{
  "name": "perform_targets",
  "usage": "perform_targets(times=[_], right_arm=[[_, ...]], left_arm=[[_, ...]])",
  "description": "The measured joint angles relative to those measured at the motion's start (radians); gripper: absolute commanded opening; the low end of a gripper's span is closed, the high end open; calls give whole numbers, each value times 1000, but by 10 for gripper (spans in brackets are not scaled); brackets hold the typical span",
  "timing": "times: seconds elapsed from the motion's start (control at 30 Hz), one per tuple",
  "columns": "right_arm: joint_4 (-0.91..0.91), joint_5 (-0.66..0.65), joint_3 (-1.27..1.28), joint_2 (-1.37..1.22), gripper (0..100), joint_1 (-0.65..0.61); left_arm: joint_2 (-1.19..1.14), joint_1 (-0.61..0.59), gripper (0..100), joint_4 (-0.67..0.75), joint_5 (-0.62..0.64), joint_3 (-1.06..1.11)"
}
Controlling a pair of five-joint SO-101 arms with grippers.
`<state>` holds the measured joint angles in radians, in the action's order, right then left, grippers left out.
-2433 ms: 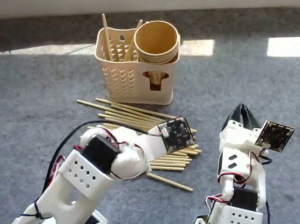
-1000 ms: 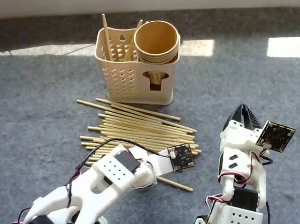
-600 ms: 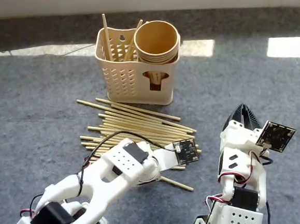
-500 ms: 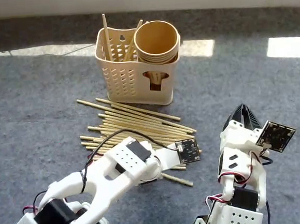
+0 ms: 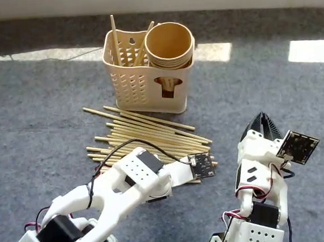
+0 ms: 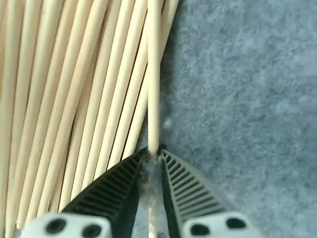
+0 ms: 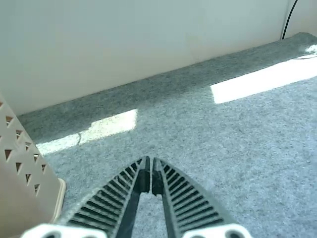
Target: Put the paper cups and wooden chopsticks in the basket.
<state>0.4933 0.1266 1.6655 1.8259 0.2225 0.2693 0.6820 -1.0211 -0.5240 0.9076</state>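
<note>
My left gripper is shut on one wooden chopstick, which runs from the fingertips along the edge of the chopstick pile. In the high view the pile lies on the carpet in front of the basket, and the left arm's wrist hangs over the pile's near right end. The basket holds stacked paper cups and a few upright chopsticks. My right gripper is shut with nothing in it, raised at the right of the pile.
Grey carpet stretches free to the right of the basket and to the left of the pile. A pale wall bounds the far side. A corner of the basket shows in the right wrist view.
The left arm swung lower over the pile's near end. The single chopstick that lay apart on the carpet in front of the pile is gone from there. The right arm kept still.
</note>
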Motion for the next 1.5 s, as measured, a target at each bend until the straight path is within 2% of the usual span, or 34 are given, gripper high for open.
perform_targets(times=[0.17, 0.37, 0.63, 0.8, 1.0, 1.33, 1.5], right_arm=[[0, 0, 0, 0, 29, 0], [0, 0, 0, 0, 29, 0], [0, 0, 0, 0, 27, 0], [0, 0, 0, 0, 27, 0], [0, 0, 0, 0, 27, 0], [0, 0, 0, 0, 27, 0], [0, 0, 0, 0, 27, 0]], left_arm=[[129, -20, 5, -51, 63, 0], [249, -138, 5, -55, 130, 21], [516, -153, 5, -57, 206, 117], [709, -158, 5, -66, 215, 138], [879, -244, 5, -66, 218, 137], [961, -281, 5, -66, 221, -112], [965, -284, 5, -49, 299, -249]])
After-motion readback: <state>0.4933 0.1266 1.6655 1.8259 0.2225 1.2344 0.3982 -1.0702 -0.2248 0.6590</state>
